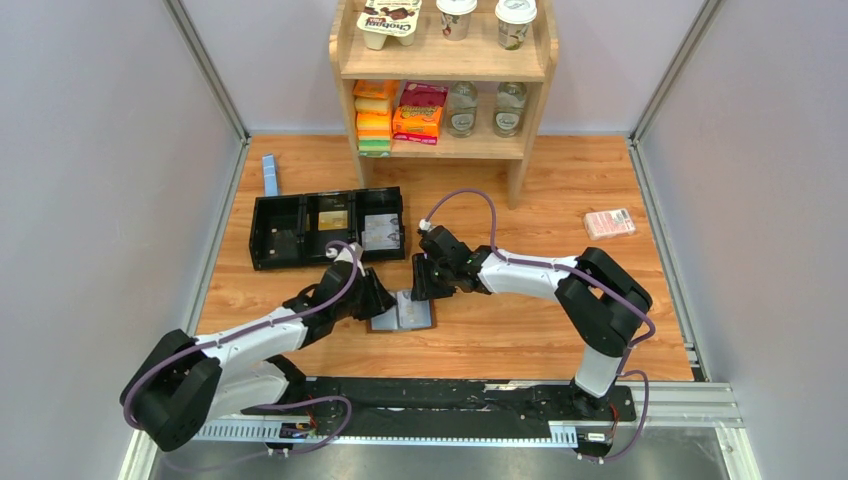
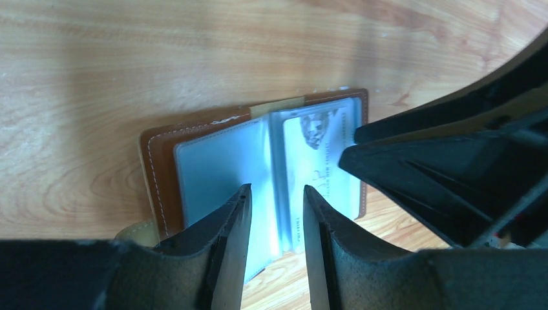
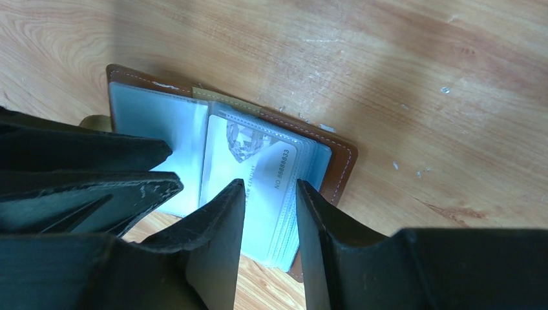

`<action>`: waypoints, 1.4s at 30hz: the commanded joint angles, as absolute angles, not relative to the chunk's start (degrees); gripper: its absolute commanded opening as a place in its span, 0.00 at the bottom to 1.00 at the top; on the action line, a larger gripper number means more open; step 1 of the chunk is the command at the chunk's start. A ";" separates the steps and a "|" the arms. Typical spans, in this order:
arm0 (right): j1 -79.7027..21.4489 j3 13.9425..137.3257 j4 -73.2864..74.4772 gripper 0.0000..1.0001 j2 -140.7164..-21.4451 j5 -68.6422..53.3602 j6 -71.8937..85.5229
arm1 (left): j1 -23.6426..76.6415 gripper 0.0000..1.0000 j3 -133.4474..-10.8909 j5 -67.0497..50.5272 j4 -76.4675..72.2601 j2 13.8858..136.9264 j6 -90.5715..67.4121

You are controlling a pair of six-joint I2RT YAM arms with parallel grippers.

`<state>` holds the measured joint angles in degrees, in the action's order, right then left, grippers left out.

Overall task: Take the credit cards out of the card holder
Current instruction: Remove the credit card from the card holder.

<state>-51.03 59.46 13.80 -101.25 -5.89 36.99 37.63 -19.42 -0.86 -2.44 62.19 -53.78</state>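
The card holder [image 1: 403, 314] lies open and flat on the wooden table, brown leather edging round pale blue plastic pockets [image 2: 213, 161]. A pale credit card [image 3: 258, 155] with a printed number sits in the pocket of its right half, also visible as a credit card [image 2: 316, 148] in the left wrist view. My left gripper [image 2: 276, 188] hovers over the holder's fold, jaws apart, nothing between them. My right gripper [image 3: 269, 183] is over the right half with the card below, jaws apart and empty. Both grippers [image 1: 378, 297] [image 1: 420, 280] nearly meet above the holder.
A long black compartmented tray [image 1: 325, 226] lies just behind the holder. A wooden shelf [image 1: 440, 80] with cups, bottles and packets stands at the back. A pink-red packet [image 1: 609, 222] lies at the right, a narrow blue strip [image 1: 270, 174] at the back left.
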 commanded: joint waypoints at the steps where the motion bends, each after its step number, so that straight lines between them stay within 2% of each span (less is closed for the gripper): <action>1: -51.15 58.89 10.73 0.38 -101.34 -6.94 36.39 | 36.13 0.44 -16.88 -3.86 -8.96 63.89 -56.33; 5: -51.15 58.27 9.58 0.37 -101.95 -8.08 36.65 | 35.51 0.45 -15.30 -4.92 -11.86 64.95 -57.21; 13: -51.15 58.45 8.44 0.28 -102.74 -10.02 36.74 | 34.72 0.45 -13.01 -7.38 -16.96 66.09 -58.27; 23: -51.15 58.36 8.88 0.25 -104.68 -9.40 36.65 | 33.49 0.45 -9.58 -8.96 -23.01 64.86 -59.94; 29: -51.15 58.10 8.79 0.25 -105.73 -9.23 36.39 | 32.78 0.40 -6.77 -9.93 -28.03 63.37 -61.08; 42: -51.15 58.27 8.88 0.25 -107.40 -9.14 35.95 | 32.61 0.31 -2.99 -7.82 -29.97 51.86 -61.61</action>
<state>-50.92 58.89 6.44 -104.51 -10.17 37.01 32.88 -3.25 -8.21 -25.10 54.19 -60.84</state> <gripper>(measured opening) 0.247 0.322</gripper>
